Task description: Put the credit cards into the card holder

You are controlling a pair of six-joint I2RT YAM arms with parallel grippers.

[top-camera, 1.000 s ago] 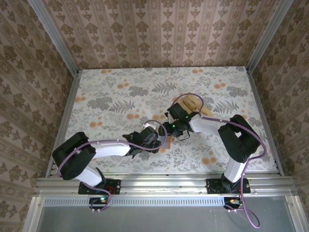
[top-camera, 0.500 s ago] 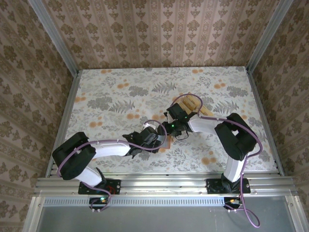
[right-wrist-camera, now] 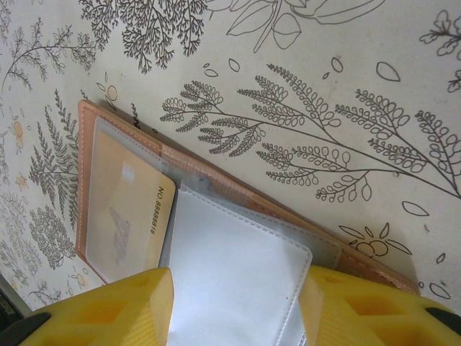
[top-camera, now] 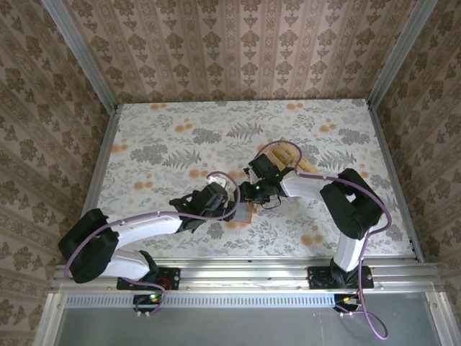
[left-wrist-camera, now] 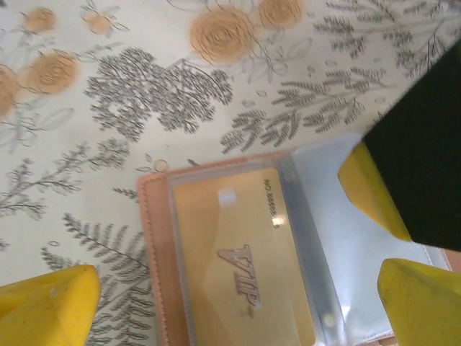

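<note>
- Credit cards [top-camera: 292, 157] are lying beyond the card holder [left-wrist-camera: 153, 252].
- Jaws of the left gripper [left-wrist-camera: 238, 288] are gaping wide over it, empty.
- Jaws of the right gripper [right-wrist-camera: 234, 303] are straddling its white flap [right-wrist-camera: 238, 252]; grip unclear.

Left tool [left-wrist-camera: 234, 303] spread wide, right tool [right-wrist-camera: 238, 310] half-spread, both low, close together.

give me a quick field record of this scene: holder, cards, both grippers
card holder: open flat on the table, inside up
stored card: one gold card in the clear sleeve
loose cards: on the table beyond the right arm
left gripper: jaws wide open, empty, above the holder
right gripper: jaws part-way apart, either side of the white flap; grip unclear
</note>
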